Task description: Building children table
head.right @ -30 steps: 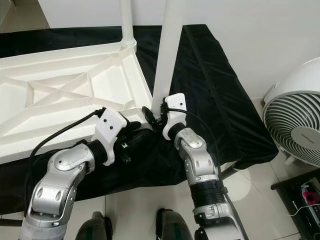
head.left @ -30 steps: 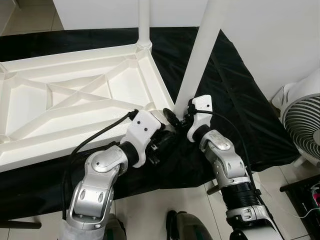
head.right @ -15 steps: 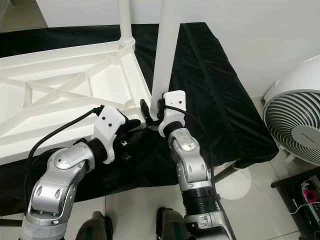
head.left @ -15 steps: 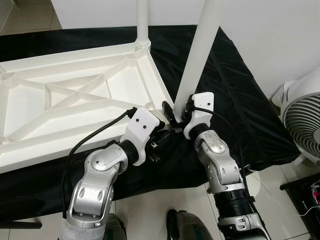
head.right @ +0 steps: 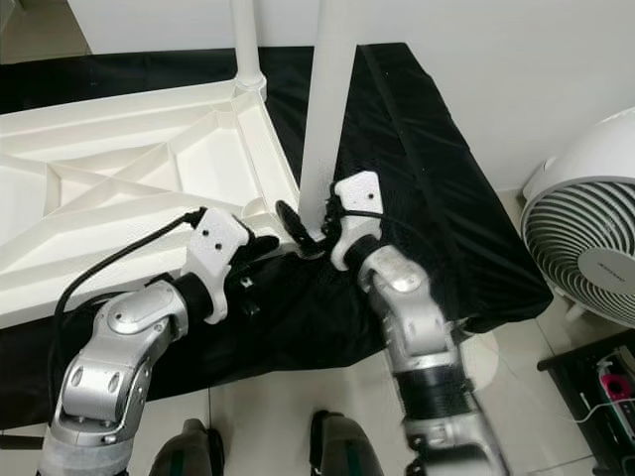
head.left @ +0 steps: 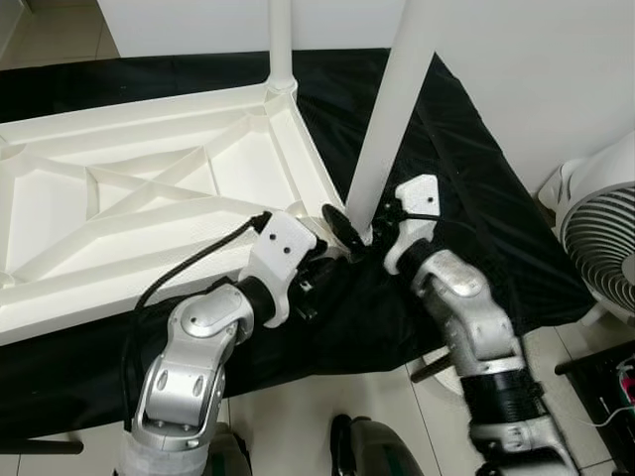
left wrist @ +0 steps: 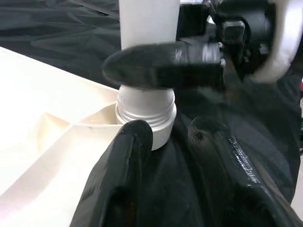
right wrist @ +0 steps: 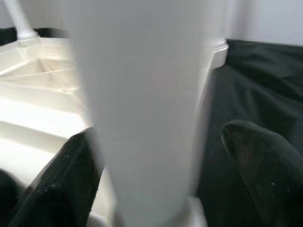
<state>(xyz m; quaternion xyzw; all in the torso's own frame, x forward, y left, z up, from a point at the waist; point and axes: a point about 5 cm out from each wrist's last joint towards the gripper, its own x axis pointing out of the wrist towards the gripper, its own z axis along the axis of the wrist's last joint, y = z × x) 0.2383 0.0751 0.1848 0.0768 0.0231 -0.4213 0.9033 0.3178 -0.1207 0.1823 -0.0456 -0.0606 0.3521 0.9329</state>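
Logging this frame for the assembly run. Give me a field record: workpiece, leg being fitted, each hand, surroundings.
workpiece: white tabletop, underside up, on black cloth
leg being fitted: white leg upright in near corner socket; thread visible at its base
fitted leg: far corner leg upright
right hand: fingers straddle the near leg's base, contact unclear
left hand: at the socket, fingers apart
surroundings: white fan on the robot's right

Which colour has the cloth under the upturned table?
Black; the cloth shows best in the left eye view.
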